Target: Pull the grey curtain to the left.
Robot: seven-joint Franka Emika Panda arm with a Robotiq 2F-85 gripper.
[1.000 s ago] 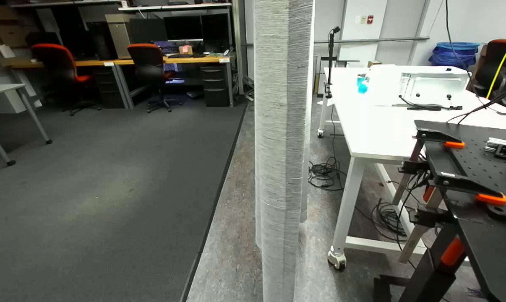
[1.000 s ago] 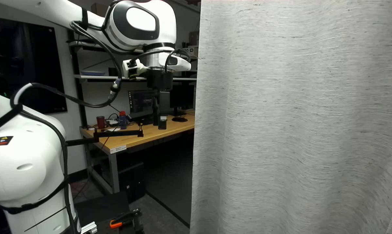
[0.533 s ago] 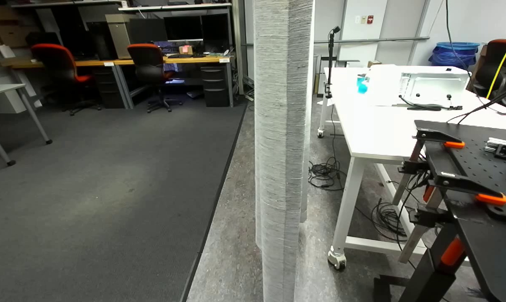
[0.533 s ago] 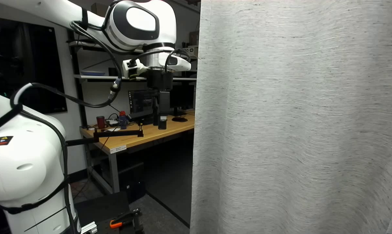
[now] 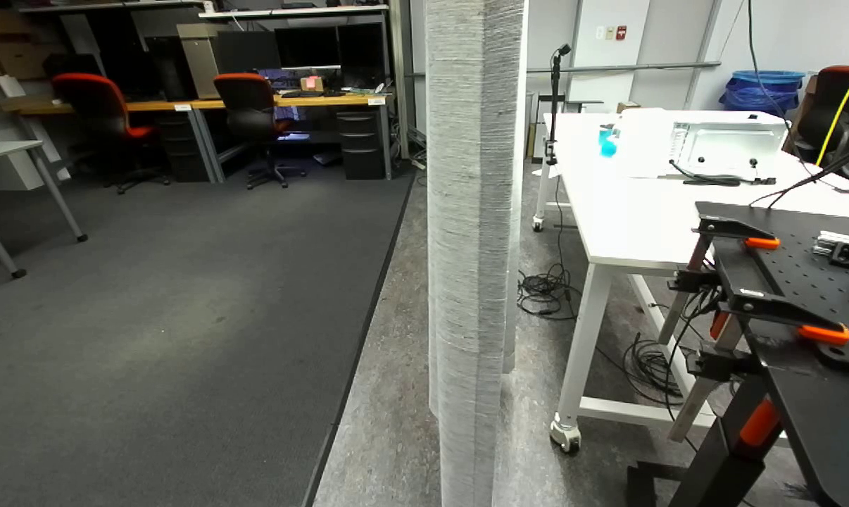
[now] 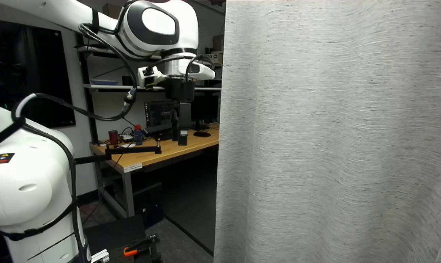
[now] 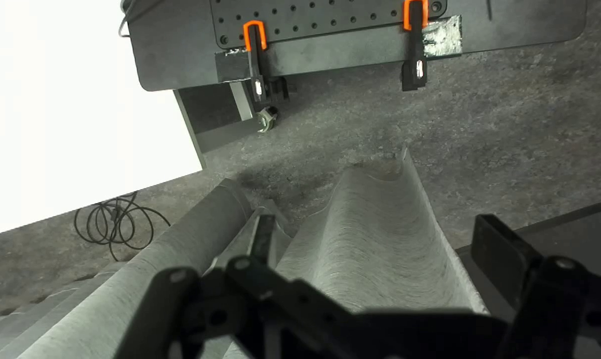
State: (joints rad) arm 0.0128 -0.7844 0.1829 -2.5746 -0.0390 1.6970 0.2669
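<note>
1. The grey curtain (image 6: 334, 131) hangs in folds across the right of an exterior view; its top and foot are cut off in both exterior views.
2. The gripper (image 7: 377, 229) has its fingers well apart; the wrist view shows curtain between them, but I cannot tell whether they touch it.
3. The curtain hides part of a wooden desk (image 6: 178, 150); near it are a white table (image 5: 636, 222) and a cable coil (image 5: 548, 291).
4. The insides of the red mug (image 6: 113, 137) and blue-lined bin (image 5: 759, 95) are hidden.
</note>
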